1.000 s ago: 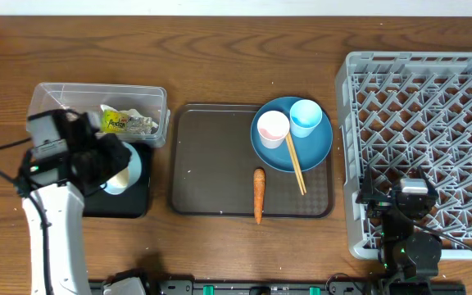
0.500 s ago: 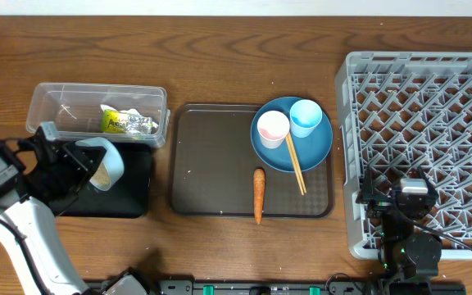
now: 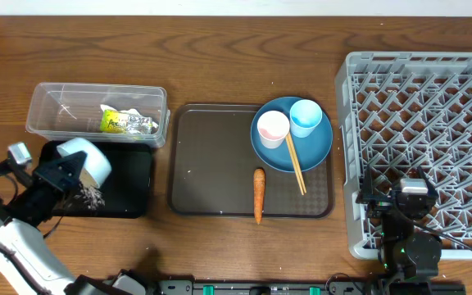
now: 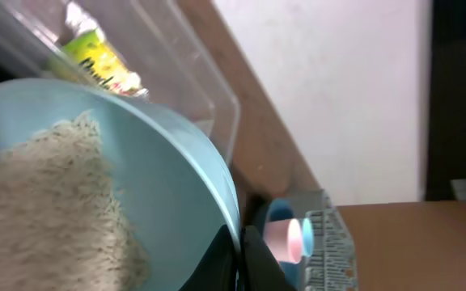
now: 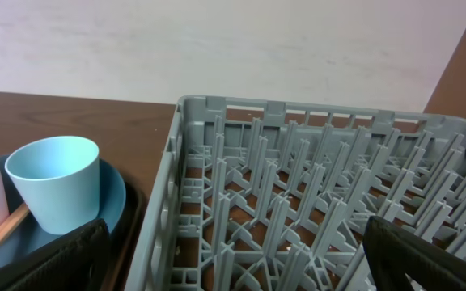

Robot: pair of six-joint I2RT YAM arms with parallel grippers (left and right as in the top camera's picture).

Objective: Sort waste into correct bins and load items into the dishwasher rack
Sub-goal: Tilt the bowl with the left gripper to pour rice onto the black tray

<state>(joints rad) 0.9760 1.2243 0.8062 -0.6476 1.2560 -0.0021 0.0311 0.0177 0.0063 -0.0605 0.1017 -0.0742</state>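
Overhead view of a wooden bench (image 3: pixel 220 65). At the left, the left gripper (image 3: pixel 70 170) had its jaws clamped on the rim of a small light-blue bowl (image 3: pixel 87 157), which was tipped on its side above a shallow black tray (image 3: pixel 133 188). White rice (image 3: pixel 89 195) lay scattered on the tray below the bowl, and the wrist view showed a heap lying against the bowl's inner wall. Behind the tray sat a clear tub (image 3: pixel 60 102) holding a crumpled wrapper (image 3: pixel 126 122). The right gripper (image 3: pixel 412 199) hung over the near left corner of the grey rack (image 3: pixel 433 90), jaws spread wide and empty.

The bowl looked light, stiff and smooth, so a thin pinch on its rim could slip as it tilted. The rice seemed loose, pouring rather than clinging, though the blurred close view made that hard to judge. The carrot (image 3: pixel 259 195) on the brown tray (image 3: pixel 211 156) looked firm and best taken across its middle.
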